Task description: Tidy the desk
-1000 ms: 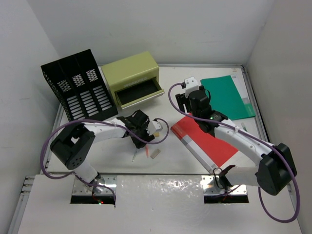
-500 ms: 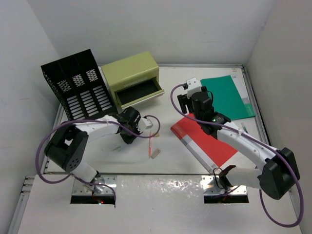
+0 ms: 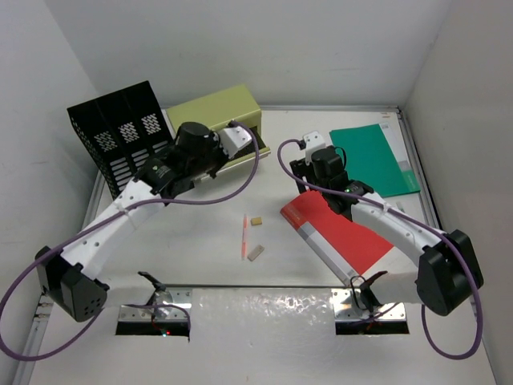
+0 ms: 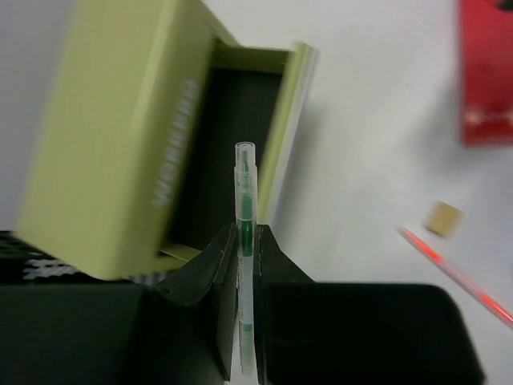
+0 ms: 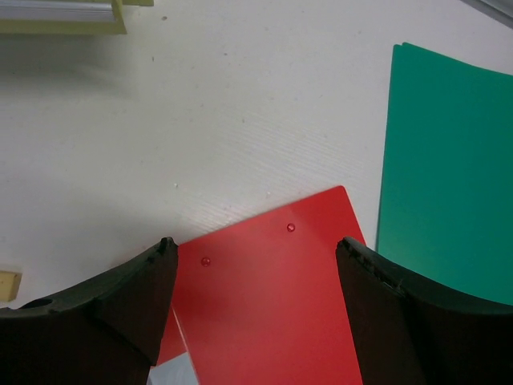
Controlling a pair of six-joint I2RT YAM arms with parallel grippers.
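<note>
The counter (image 3: pixel 200 233) is filling the space between the white walls, carrying everything else. At its far left a black rack (image 3: pixel 120 140) is standing, and just right of it an olive box (image 3: pixel 212 112) is sitting with its drawer (image 4: pixel 232 136) pulled open towards the near side. The left pincer (image 4: pixel 244 241) is hovering by that drawer, clamped tight on a clear pen (image 4: pixel 244 184) with green ink inside; the pen is sticking out past the fingertips, in line with the drawer's dark inside. In the middle a red pen (image 3: pixel 244 237) is lying loose, with a tan block (image 3: pixel 256 220) just right of its far end and a paler block (image 3: pixel 255 253) just right of its near end. Further right a red folder (image 3: pixel 353 233) is lying slantwise. The right pincer (image 5: pixel 256 245) is hanging over the folder's far corner with its jaws spread wide, gripping nothing. A green folder (image 3: pixel 373 156) is lying at the far right, just beyond the red one.
</note>
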